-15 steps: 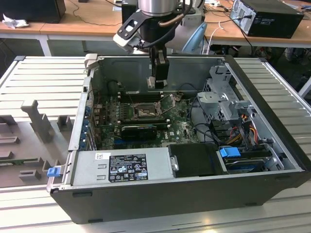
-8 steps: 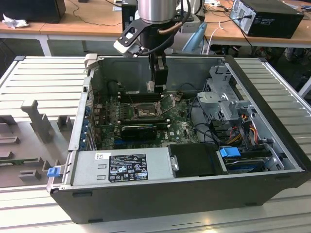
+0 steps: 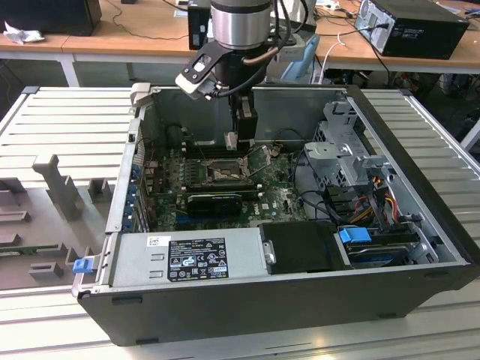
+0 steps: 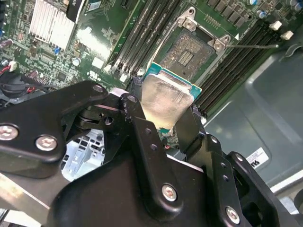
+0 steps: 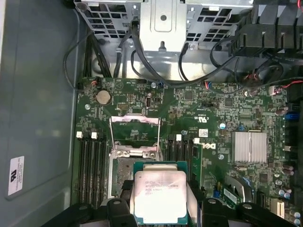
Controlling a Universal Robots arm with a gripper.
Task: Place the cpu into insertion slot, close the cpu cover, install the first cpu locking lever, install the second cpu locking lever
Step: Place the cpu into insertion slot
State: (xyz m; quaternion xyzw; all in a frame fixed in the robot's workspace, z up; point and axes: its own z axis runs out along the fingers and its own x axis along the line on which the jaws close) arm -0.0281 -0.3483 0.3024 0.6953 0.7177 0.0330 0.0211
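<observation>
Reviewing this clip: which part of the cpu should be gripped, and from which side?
Its two opposite edges, from above, as the gripper grips it: the cpu is a thin flat square with its metal lid facing up, so only the edges offer purchase.

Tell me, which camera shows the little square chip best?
The first wrist view: the cpu faces the camera, its silver top showing, held in the gripper. The second wrist view shows it tilted, partly behind a finger. In the exterior view it is a tiny pale speck under the arm.
</observation>
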